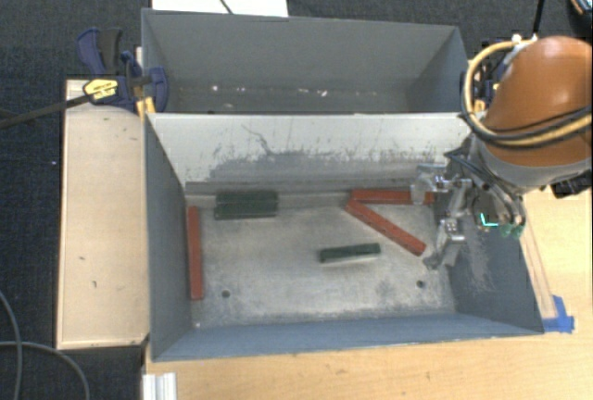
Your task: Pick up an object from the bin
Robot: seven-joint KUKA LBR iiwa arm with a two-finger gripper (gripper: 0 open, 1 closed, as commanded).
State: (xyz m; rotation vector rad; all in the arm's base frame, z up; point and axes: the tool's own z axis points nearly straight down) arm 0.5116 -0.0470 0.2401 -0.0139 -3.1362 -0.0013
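Note:
My gripper hangs at the right end of the bin floor, close to the right wall, fingers pointing down. Just left of it a long red bar lies slanted, its lower end close to the fingertips. A second red bar lies along the back wall above that one. A small dark green block rests on the floor left of the gripper. I see nothing between the fingers.
A larger dark green block lies near the back wall at the left. A red bar stands along the left wall. The arm with its orange cover and cables leans in over the right rim.

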